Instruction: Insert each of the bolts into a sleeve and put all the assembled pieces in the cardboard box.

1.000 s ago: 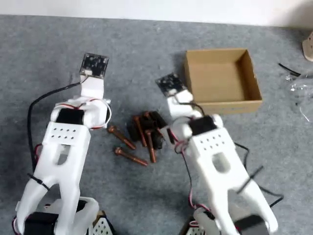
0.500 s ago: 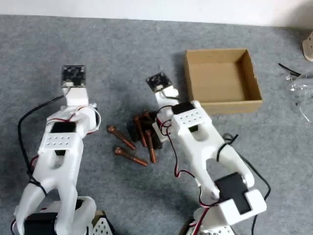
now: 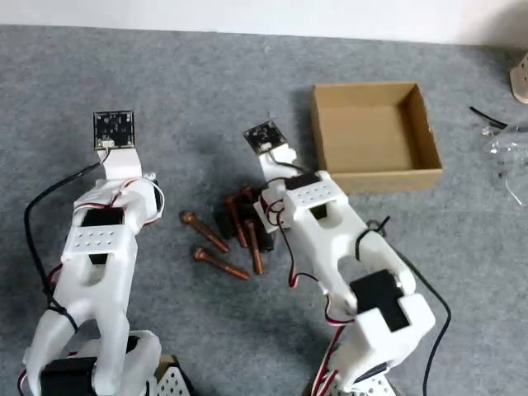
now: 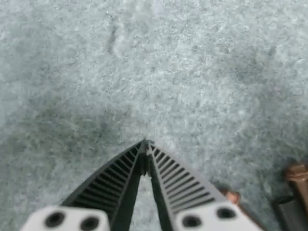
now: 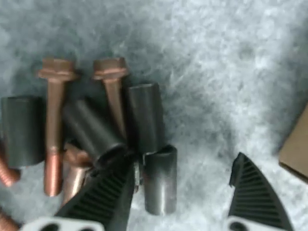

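Grey felt-like mat (image 3: 206,74) covers the table across my high view, its nap mottled in lighter and darker patches. The left wrist view shows the same mat (image 4: 144,57), with a faint crease-like mark (image 4: 113,33) in the pile. It also appears in the right wrist view.

A white band (image 3: 247,15) runs along the mat's far edge; I cannot tell whether it is wall or board.

At the high view's right edge:
- A tan rounded piece (image 3: 520,78), cut off by the frame, which I cannot identify.
- Nearer than it, a thin black wire (image 3: 485,115) lying on the mat.
- Just beside the wire, a clear plastic item (image 3: 507,148), its shape unclear.
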### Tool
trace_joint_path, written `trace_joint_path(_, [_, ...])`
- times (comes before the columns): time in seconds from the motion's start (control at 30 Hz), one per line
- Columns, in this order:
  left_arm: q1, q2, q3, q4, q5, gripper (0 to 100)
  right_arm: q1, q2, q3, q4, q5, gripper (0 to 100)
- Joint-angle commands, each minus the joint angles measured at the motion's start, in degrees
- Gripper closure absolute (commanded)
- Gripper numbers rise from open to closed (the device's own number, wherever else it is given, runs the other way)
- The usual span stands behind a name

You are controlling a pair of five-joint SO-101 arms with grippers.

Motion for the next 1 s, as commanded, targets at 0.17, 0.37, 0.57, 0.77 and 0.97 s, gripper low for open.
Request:
trace_joint_path(0.17, [-0.2, -0.2, -0.6, -1.1, 0.4, 99, -0.4, 4.5, -4.4, 1.7, -0.4, 72.4])
trace_joint_path(0.37, [-0.2, -0.2, -0.6, -1.1, 0.4, 99, -0.6, 6.6, -4.0, 1.9, -0.4, 74.8])
trace_joint_path(0.57, [-0.3, -0.2, -0.6, -1.1, 0.4, 99, -0.6, 7.1, -4.0, 1.9, -0.6, 96.1])
trace_joint_path(0.77, [-0.3, -0.2, -0.6, -1.1, 0.3, 99, -0.4, 6.6, -4.4, 8.7, -0.4, 99.5])
trace_joint_path(0.97, [-0.3, -0.2, -0.6, -1.1, 0.2, 99, -0.4, -1.3, -4.3, 8.7, -0.6, 99.5])
